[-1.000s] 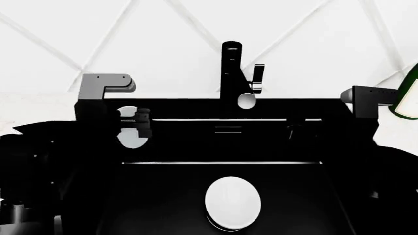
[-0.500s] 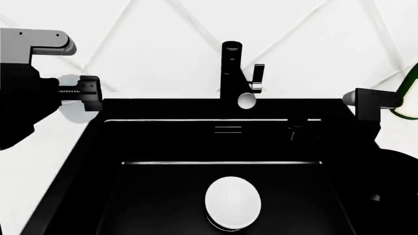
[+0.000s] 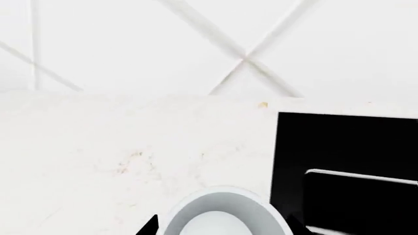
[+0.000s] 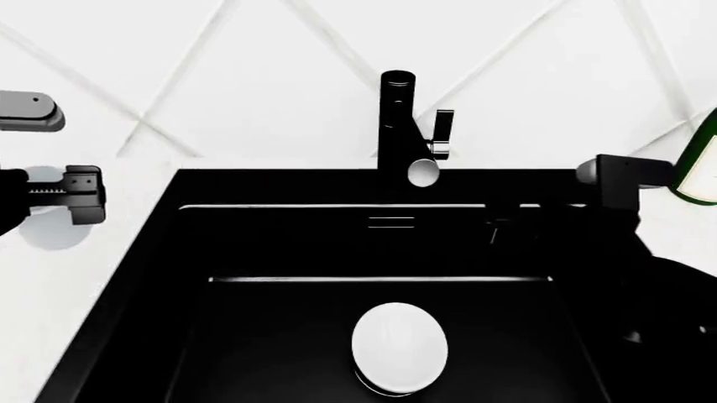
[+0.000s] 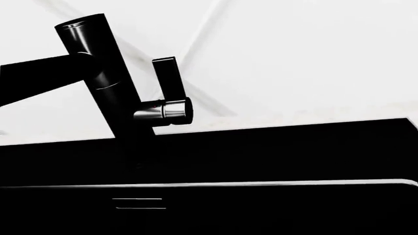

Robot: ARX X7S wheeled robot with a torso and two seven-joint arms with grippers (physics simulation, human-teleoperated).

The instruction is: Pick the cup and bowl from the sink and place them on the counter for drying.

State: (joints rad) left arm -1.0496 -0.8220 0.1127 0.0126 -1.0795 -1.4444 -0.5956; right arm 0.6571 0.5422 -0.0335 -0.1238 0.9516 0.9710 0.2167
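Note:
My left gripper (image 4: 76,196) is shut on the white cup (image 4: 49,230) and holds it above the white counter (image 4: 101,277), left of the black sink (image 4: 280,243). In the left wrist view the cup's open rim (image 3: 222,215) sits between two black fingertips (image 3: 149,227), over the counter (image 3: 98,147) beside the sink's edge (image 3: 339,147). The white bowl (image 4: 400,348) lies dome-up on the sink floor, near the front. My right gripper (image 4: 501,224) hangs over the sink's back right part. It is black against black, so its jaws cannot be made out.
A tall black faucet (image 4: 398,126) with a side lever (image 5: 166,93) stands behind the sink's middle. A green bottle (image 4: 700,168) stands on the counter at the far right, just behind the right arm. A white tiled wall rises behind the counter.
My left gripper has carried the cup leftward, from inside the sink's left side out over the counter. The right arm has shifted slightly. The bowl has not moved.

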